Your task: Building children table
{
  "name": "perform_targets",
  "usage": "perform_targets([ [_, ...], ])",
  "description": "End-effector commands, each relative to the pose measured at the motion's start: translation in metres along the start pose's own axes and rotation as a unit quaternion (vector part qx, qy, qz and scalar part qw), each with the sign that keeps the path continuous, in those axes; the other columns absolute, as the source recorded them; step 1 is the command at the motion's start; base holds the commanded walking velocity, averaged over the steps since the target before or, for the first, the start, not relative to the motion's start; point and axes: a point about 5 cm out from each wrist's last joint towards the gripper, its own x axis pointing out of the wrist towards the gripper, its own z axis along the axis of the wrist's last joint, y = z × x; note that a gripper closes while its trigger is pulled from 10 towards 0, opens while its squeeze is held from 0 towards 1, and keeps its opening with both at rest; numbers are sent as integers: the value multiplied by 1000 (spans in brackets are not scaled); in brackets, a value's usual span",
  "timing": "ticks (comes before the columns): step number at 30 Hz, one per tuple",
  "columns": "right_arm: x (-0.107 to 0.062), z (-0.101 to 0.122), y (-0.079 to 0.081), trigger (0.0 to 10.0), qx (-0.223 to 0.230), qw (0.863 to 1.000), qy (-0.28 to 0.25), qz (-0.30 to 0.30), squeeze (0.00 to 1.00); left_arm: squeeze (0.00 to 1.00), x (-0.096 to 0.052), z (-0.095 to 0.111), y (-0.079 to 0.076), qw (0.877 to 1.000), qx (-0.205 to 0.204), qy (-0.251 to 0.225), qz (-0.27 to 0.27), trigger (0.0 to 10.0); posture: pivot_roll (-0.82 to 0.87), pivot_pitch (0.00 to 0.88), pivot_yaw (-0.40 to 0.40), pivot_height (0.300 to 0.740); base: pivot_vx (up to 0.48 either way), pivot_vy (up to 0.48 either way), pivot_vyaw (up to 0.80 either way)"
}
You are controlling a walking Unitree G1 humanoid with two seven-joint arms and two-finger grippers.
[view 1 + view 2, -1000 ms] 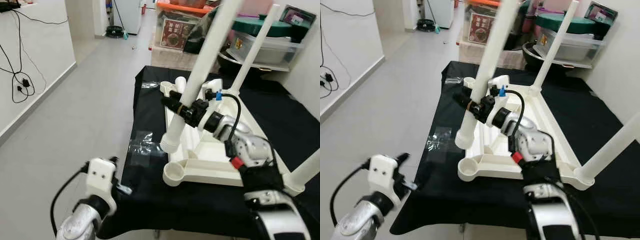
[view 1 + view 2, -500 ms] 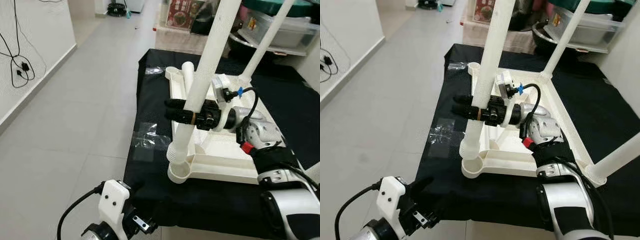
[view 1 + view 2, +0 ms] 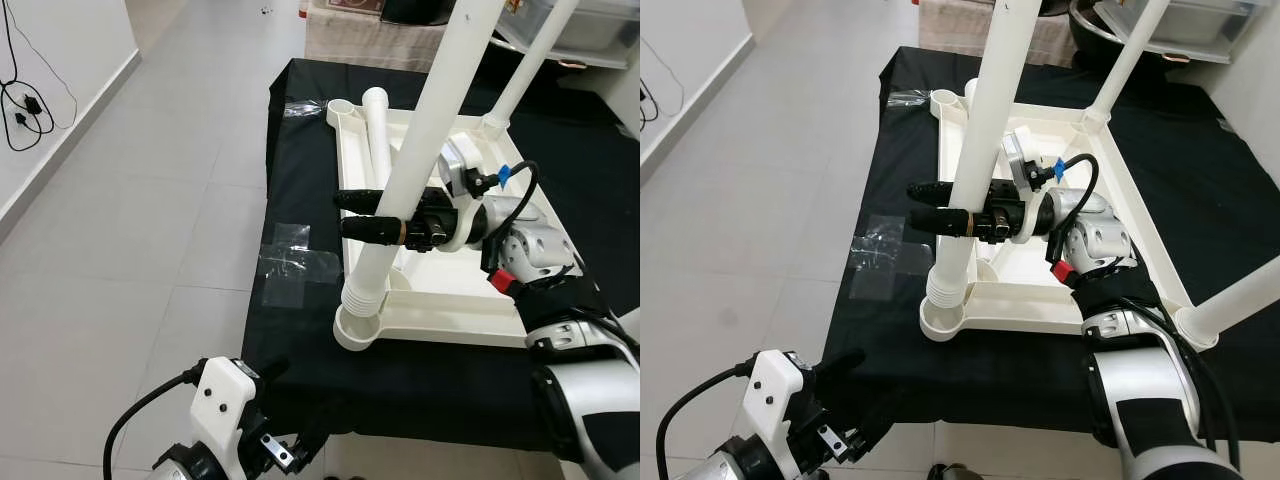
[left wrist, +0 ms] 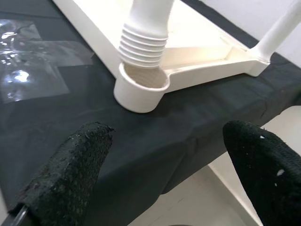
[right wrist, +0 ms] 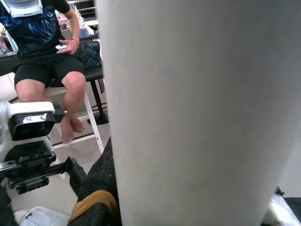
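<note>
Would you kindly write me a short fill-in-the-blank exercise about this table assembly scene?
1. The right gripper is shut on a white table ____.
2. The ribbed end of the table leg sits at the corner socket of the upturned white ____.
3. The tabletop rests on a ____ cloth.
4. The left gripper hangs low with its fingers ____.

Missing words: leg; tabletop; black; open

Inventory, as counted:

- Upturned white children's table top (image 3: 440, 300): one, lying on the black cloth.
- White legs: four. One held leg (image 3: 415, 175); one loose leg (image 3: 378, 135) lying in the top; two more standing at corners.
- Corner socket (image 4: 138, 87) under the held leg: one.
- Tools: two, the left tool (image 4: 164, 174) and the right tool (image 3: 365, 213).
- Clear plastic wrap (image 3: 290, 265): two patches.
- Black cloth (image 3: 300, 130): one.
- Seated person (image 5: 44, 52): one.
</note>
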Motion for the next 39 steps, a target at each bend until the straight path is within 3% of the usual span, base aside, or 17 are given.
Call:
perform_targets([
  [1,1,-10,7,10000,20,999,8,31,0,0,-2,-2,-2,1000,-6,9,-9,10000,162,206,-106,740,0,0,0],
  [8,9,-19,24,10000,14,997,11,70,0,0,-3,-1,1,1000,3,12,-10,10000,174,186,-105,740,0,0,0],
  [19,14,-37,30,10000,19,996,27,78,0,0,-1,-2,0,1000,18,16,-13,10000,177,169,-109,740,0,0,0],
  [23,19,-45,23,10000,-7,999,48,14,0,0,4,-3,2,1000,25,14,-14,10000,160,149,-111,740,0,0,0],
  [35,27,-60,21,10000,-2,997,72,-31,0,0,10,-4,4,1000,29,5,-4,10000,157,133,-127,740,0,0,0],
  [37,29,-62,11,10000,-11,992,78,-97,0,0,10,-4,4,1000,31,4,-1,10000,150,135,-129,740,0,0,0],
  [39,29,-62,8,10000,-15,989,76,-125,0,0,10,-4,4,999,32,3,1,10000,150,135,-129,740,0,0,0],
])
